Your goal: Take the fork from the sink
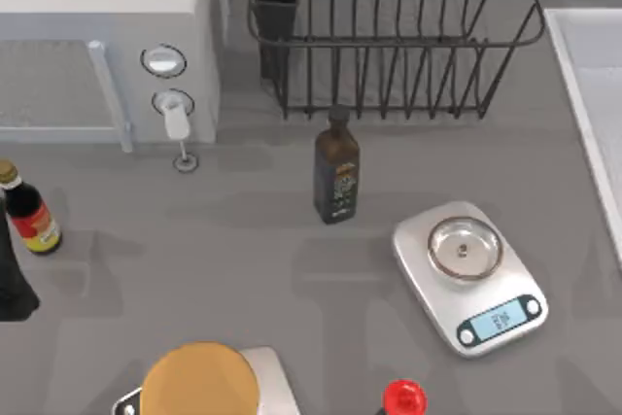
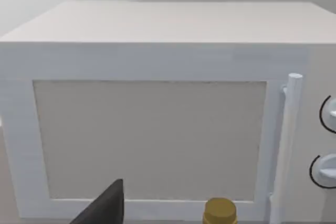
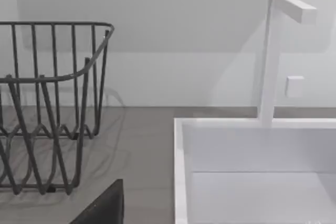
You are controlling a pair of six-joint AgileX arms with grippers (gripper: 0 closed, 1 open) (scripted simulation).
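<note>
Your sink [image 1: 583,65] sat at the table's right edge, so the right arm looked nearer; its wrist view faced the basin [image 3: 210,150] just beyond the dish rack [image 3: 47,108]. You could not spot the fork, so its long axis stayed unknown. Whether either gripper was released or clenched, you could not tell. Counted: one sink, one rack, two scales [image 1: 471,274].

Open counter between dish rack [image 1: 394,36] and sink [image 1: 586,94]; faucet [image 3: 273,56] upright at the sink's back rim.
</note>
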